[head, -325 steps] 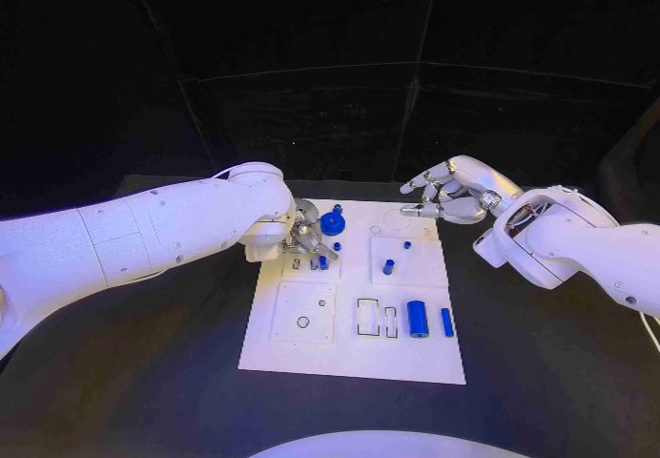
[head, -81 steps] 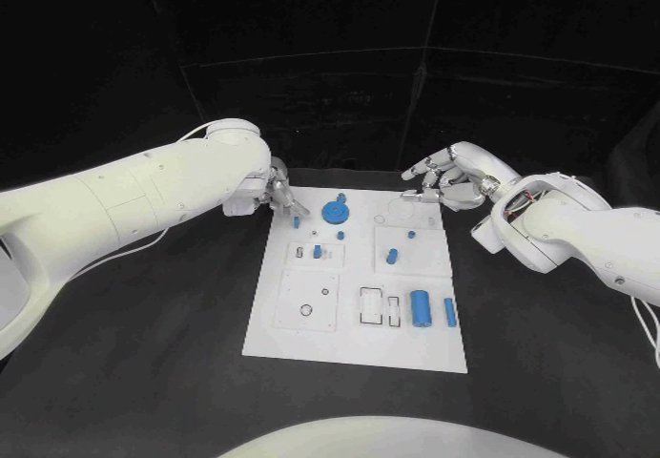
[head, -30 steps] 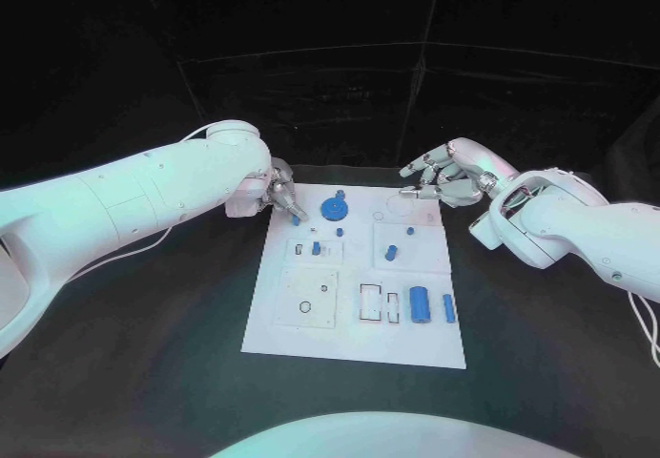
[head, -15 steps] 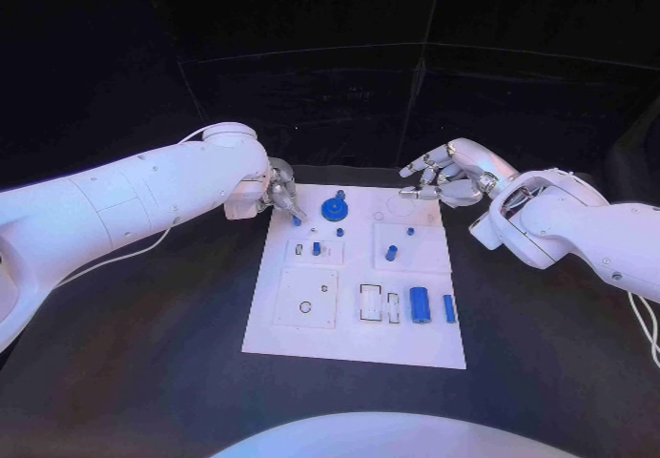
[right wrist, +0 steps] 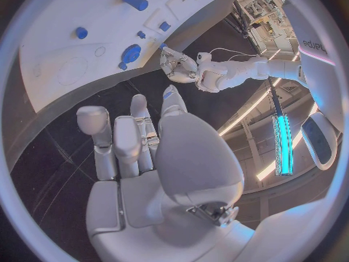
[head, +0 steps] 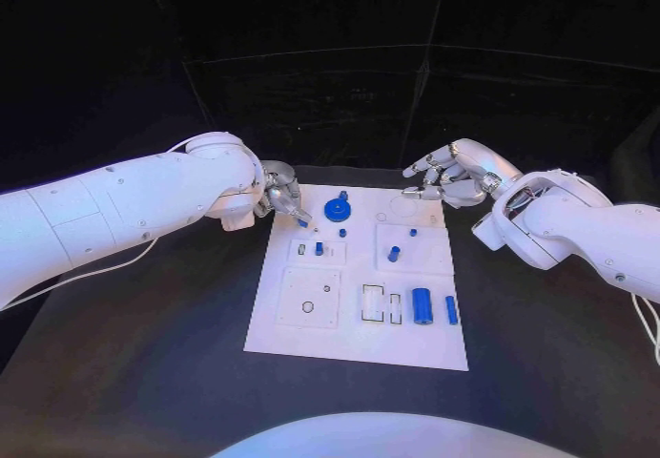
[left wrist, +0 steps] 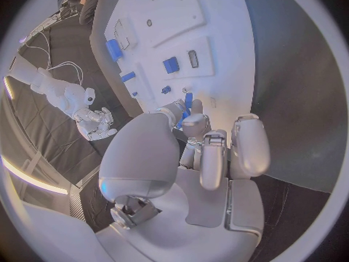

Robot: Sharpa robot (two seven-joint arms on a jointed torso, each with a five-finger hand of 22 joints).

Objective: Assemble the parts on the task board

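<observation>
The white task board (head: 310, 329) lies in the middle of the table. My left hand (head: 282, 201) hovers at its far left corner and pinches a small blue peg (head: 301, 222) between its fingertips; the left wrist view shows the peg (left wrist: 188, 103) just above the board (left wrist: 218, 75). A round blue knob (head: 337, 207) stands beside it. My right hand (head: 454, 181) hangs over the board's far right corner with its fingers apart and nothing in them, as the right wrist view of that hand (right wrist: 138, 140) confirms.
Other blue parts sit on the board: a short peg (head: 394, 254), a piece in a slot (head: 319, 248), a thick cylinder (head: 420, 305) and a slim bar (head: 451, 309). Black table surrounds the board on every side.
My left arm has swung sideways, and its hand with the peg has edged slightly inward over the board's far left corner. The right hand has hardly moved.
</observation>
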